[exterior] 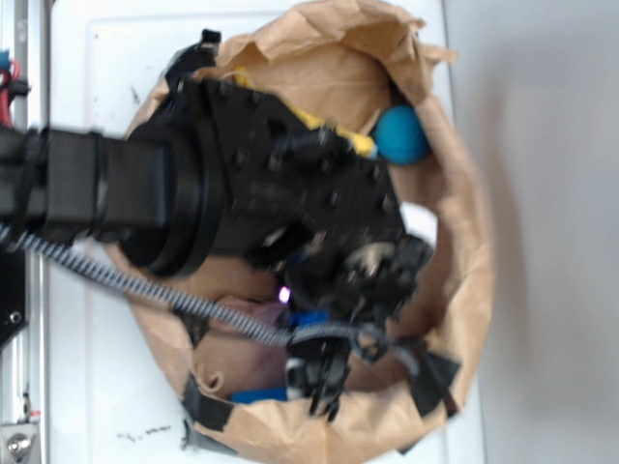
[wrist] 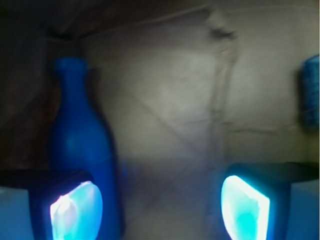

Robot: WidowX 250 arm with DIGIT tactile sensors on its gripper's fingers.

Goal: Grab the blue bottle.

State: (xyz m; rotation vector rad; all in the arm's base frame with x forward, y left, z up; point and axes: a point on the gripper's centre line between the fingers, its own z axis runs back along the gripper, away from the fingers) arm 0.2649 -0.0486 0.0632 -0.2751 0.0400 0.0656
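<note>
Two glowing pads [wrist: 76,210] of the claw [wrist: 160,207] fill the bottom of the wrist view, spread wide with bare paper between them; nothing is pinched. The blue bottle [wrist: 80,145] lies just beyond the left-hand pad, partly overlapped by it, body near and narrower neck pointing away. It sits off the claw's centre line, not between the pads.

Risk, as judged: closing from here would likely catch the bottle's edge or miss it. The body is smooth, rounded plastic, so a glancing pad could roll or push it aside. The crumpled brown paper bag [wrist: 200,100] beneath is creased and yielding, and a low descent could snag a fold.

Further off, a pale-blue textured object [wrist: 311,95] shows at the right edge. In the exterior view the arm hides most of the bag's interior; a round teal ball [exterior: 399,135] rests by the bag's far wall, beside something yellow [exterior: 338,135], well apart from the claw [exterior: 324,377].
</note>
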